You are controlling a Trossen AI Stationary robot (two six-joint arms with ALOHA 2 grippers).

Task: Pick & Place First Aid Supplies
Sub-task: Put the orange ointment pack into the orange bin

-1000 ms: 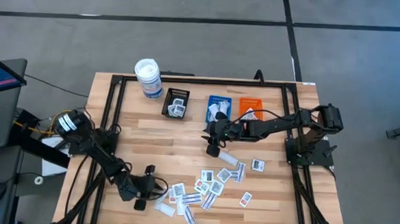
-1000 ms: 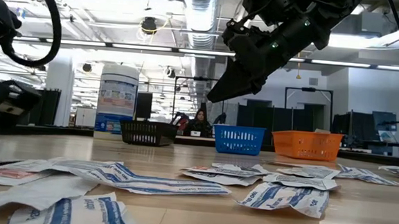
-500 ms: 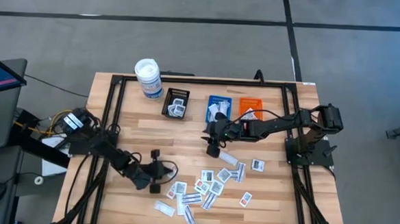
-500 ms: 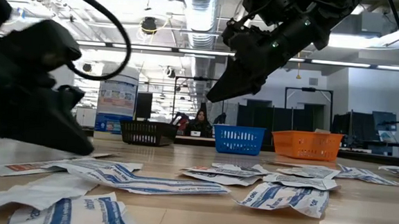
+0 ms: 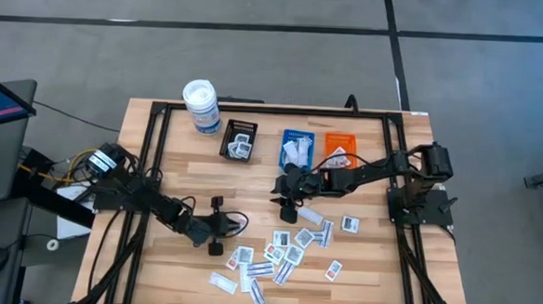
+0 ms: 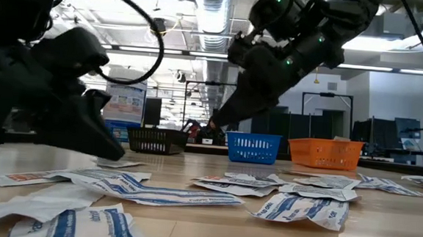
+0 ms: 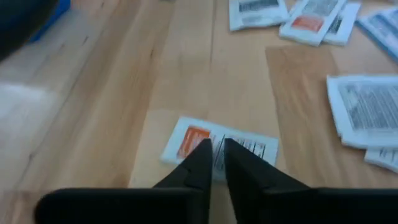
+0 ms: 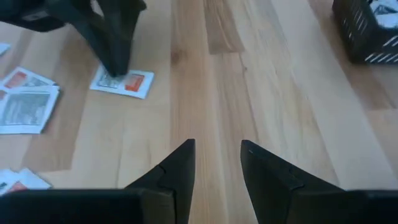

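First aid supplies (image 5: 290, 248): most packets loose on table (image 5: 186, 180), lower centre of high view; few already in black tray (image 5: 238, 141), blue tray (image 5: 296, 147), orange tray (image 5: 341, 148) at upper centre. Left gripper (image 7: 214, 151), fingers nearly together, pinching orange-print packet (image 7: 214, 143) lying flat. Right gripper (image 8: 217, 149) spread, empty, mid-table. Bulk of sorting remains.

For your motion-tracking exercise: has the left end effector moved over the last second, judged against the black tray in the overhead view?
Yes. The left end effector has moved toward the table's centre and the far edge, ending closer to the black tray, at a packet.
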